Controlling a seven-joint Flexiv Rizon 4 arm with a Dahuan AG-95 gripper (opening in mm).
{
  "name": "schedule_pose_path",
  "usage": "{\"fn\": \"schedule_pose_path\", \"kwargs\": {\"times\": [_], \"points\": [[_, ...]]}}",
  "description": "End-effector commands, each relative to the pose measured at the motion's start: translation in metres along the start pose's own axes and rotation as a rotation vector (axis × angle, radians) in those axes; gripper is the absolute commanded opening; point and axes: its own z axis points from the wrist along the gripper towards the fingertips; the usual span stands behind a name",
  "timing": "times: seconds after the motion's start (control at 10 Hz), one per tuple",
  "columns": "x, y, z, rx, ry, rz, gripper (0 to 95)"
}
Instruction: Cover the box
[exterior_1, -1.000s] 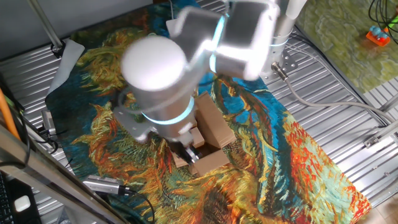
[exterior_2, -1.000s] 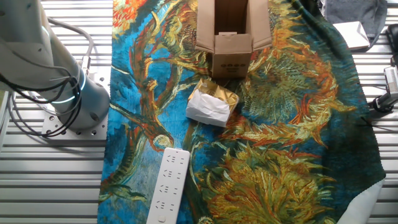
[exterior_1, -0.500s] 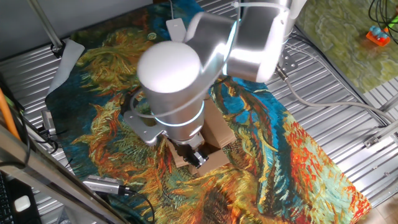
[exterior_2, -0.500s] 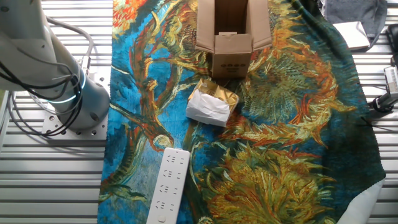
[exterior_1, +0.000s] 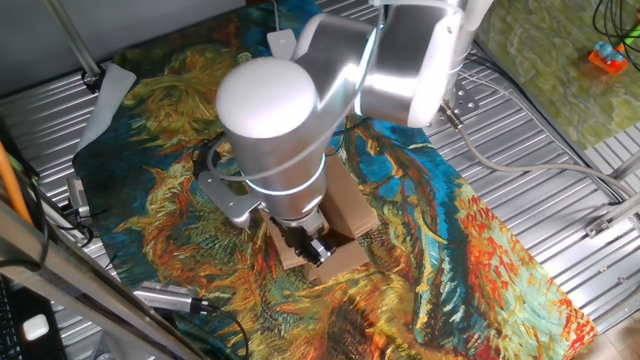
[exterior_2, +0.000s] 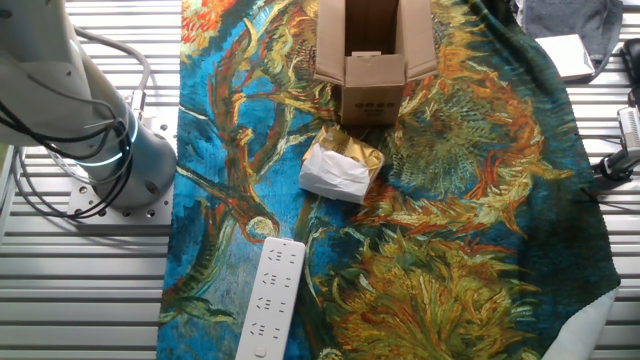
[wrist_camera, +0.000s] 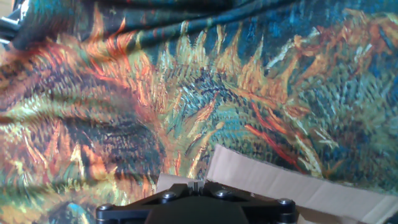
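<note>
Box (exterior_2: 374, 62) sits on the patterned cloth (exterior_2: 450, 220) near the far edge of the other fixed view, upright, top open. Side flaps splay outward; the near flap stands up in front of the opening. Interior looks dark; contents not readable.

In one fixed view the arm (exterior_1: 290, 130) hangs over the box (exterior_1: 340, 225), its bulk hiding most of the carton. Only the right side, a lower flap and part of the left flap show past the wrist. Tool (exterior_1: 312, 247) points down at the box's near edge, fingertips just at or over a cardboard flap. Contact cannot be confirmed from this angle.

Hand view: the tool's dark base (wrist_camera: 199, 208) fills the bottom edge; fingers themselves not visible. A strip of brown cardboard (wrist_camera: 267, 183) lies directly ahead of it, low in the frame, with cloth beyond. The tool is closed.

Other items on the cloth: a crumpled white-and-tan packet (exterior_2: 340, 168) just in front of the box, apart from it; a white power strip (exterior_2: 270, 298) farther toward the near edge. Cloth covers a ribbed metal counter (exterior_2: 90, 290).
</note>
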Motion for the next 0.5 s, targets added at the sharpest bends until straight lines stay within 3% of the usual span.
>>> {"fn": "schedule_pose_path", "kwargs": {"times": [0.1, 0.5], "points": [[-0.0005, 0.0001, 0.0000, -0.034, -0.017, -0.094, 0.0], [-0.0005, 0.0001, 0.0000, -0.040, -0.014, -0.113, 0.0]]}}
